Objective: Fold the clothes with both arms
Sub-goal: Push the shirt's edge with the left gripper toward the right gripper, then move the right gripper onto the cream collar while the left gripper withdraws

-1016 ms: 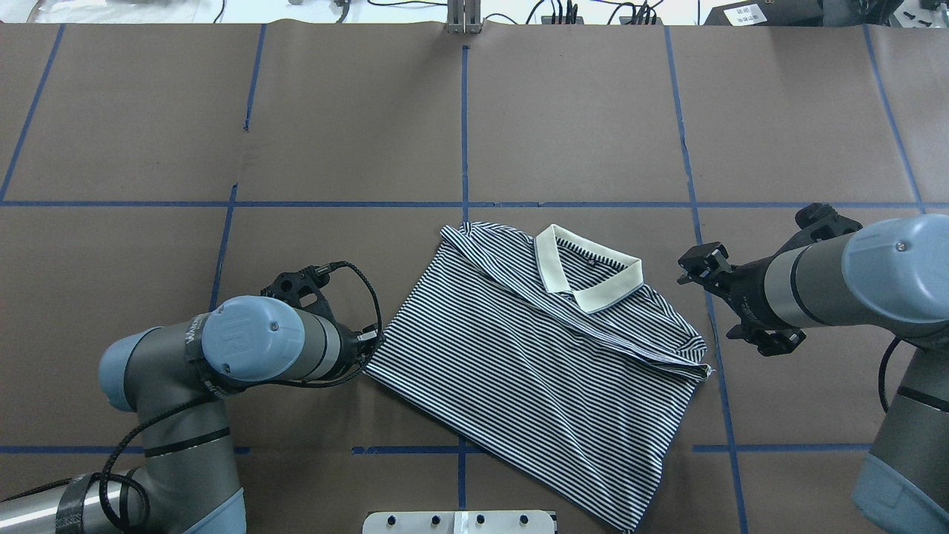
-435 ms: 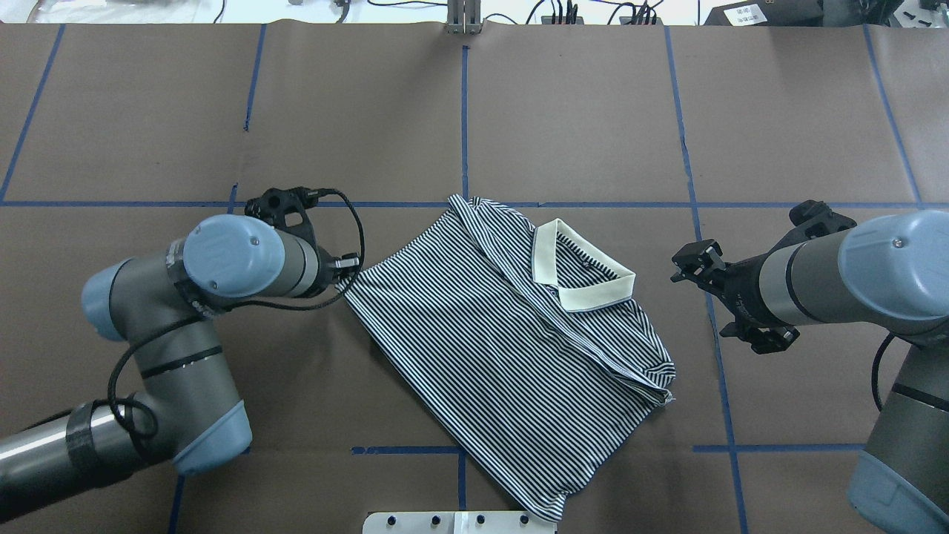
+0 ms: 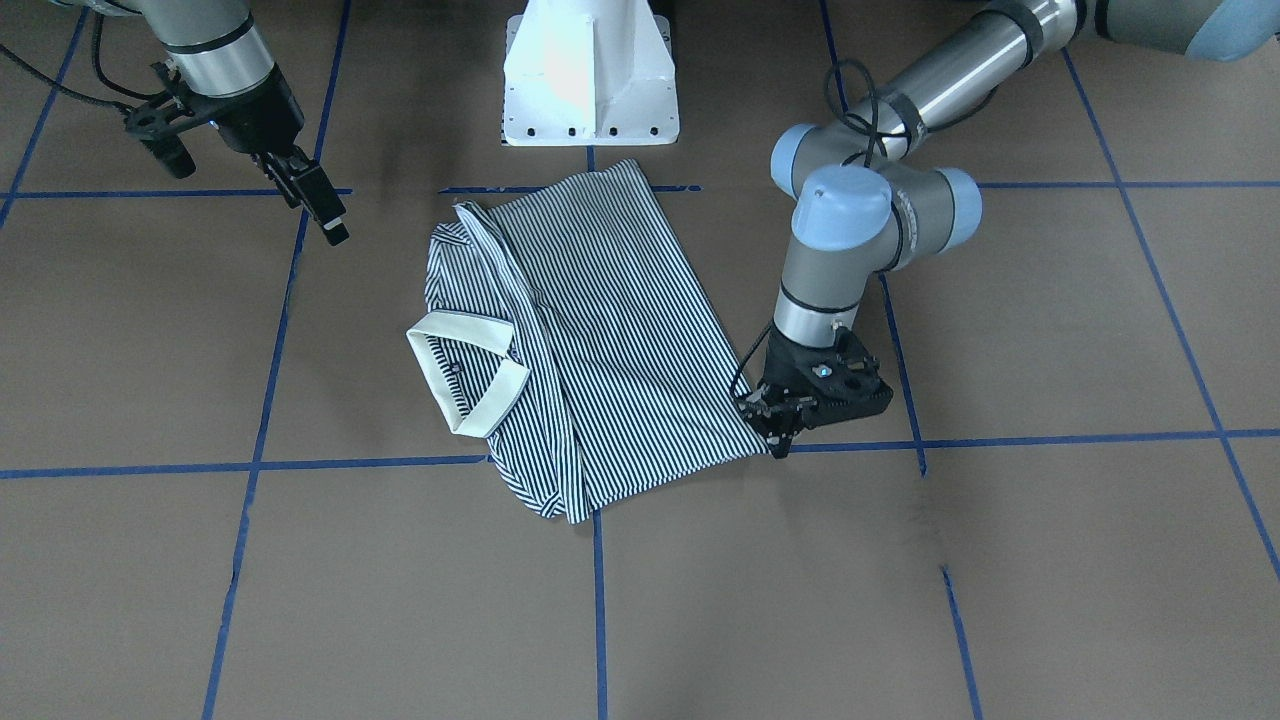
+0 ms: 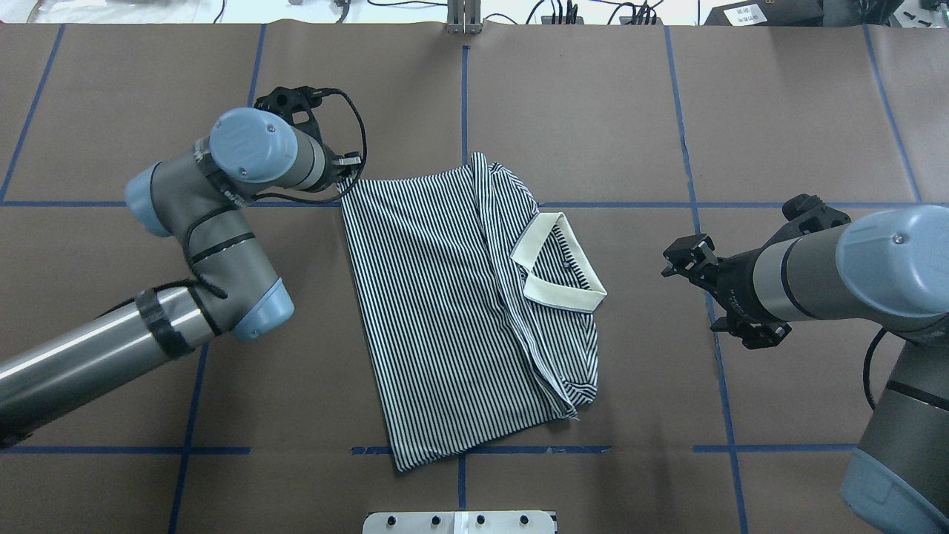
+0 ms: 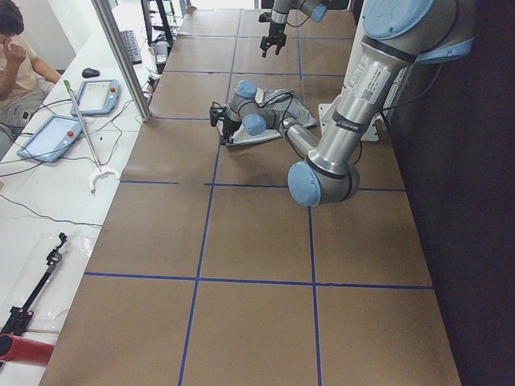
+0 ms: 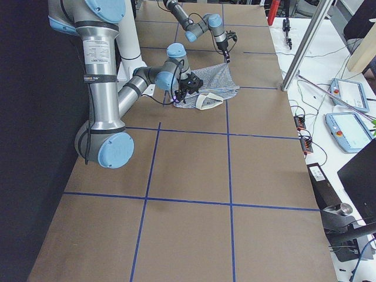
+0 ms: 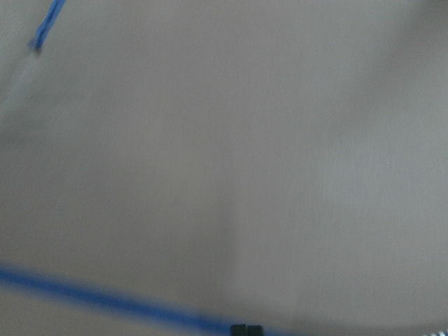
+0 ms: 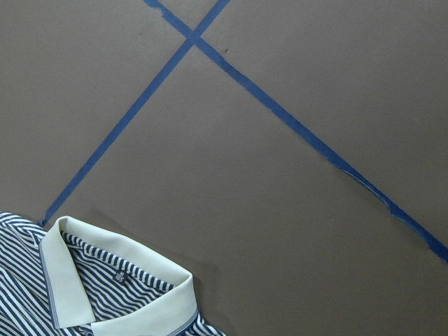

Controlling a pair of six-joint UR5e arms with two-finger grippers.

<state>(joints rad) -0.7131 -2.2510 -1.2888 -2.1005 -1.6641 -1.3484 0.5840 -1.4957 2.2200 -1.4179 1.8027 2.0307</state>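
The striped polo shirt (image 4: 430,311) lies folded on the brown table, its cream collar (image 4: 560,271) towards the right. My left gripper (image 4: 347,176) is shut on the shirt's far left corner; the front-facing view shows the same grip (image 3: 778,440) low at the table on the shirt (image 3: 600,320). My right gripper (image 3: 333,232) hangs open above the table, right of the shirt and apart from it. Its wrist view shows only the collar (image 8: 70,280), some striped cloth and bare table. The left wrist view is blurred, with the tips together at the bottom edge.
Blue tape lines (image 4: 463,104) divide the brown table cover. The white pedestal base (image 3: 590,80) stands at the robot's edge, just behind the shirt's hem. A side bench with tablets (image 5: 48,137) and a seated person (image 5: 16,48) lies beyond the table's far edge.
My left gripper has dragged the shirt's corner away from the robot, and the shirt has swung round and slid after it. The right arm has shifted slightly towards the shirt.
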